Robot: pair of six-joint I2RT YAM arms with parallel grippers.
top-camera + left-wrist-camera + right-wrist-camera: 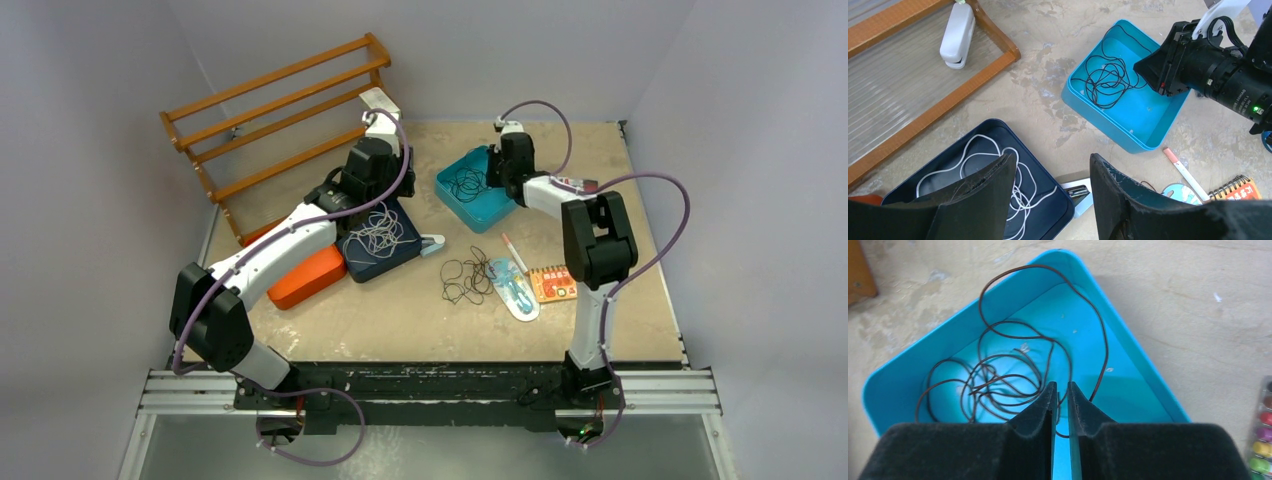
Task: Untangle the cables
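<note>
The white cable lies coiled in a dark blue tray, also in the left wrist view. My left gripper hovers above that tray's edge, jaws wide apart and empty. The dark brown cable lies looped in a teal tray, seen from above too. My right gripper hangs low over this tray, its jaws only a narrow gap apart. A brown strand runs through that gap, not pinched. The black cable lies loose on the table.
A wooden rack stands at the back left with a white stapler by it. An orange case lies beside the dark tray. A pen, a small notebook and a light blue card lie near the black cable.
</note>
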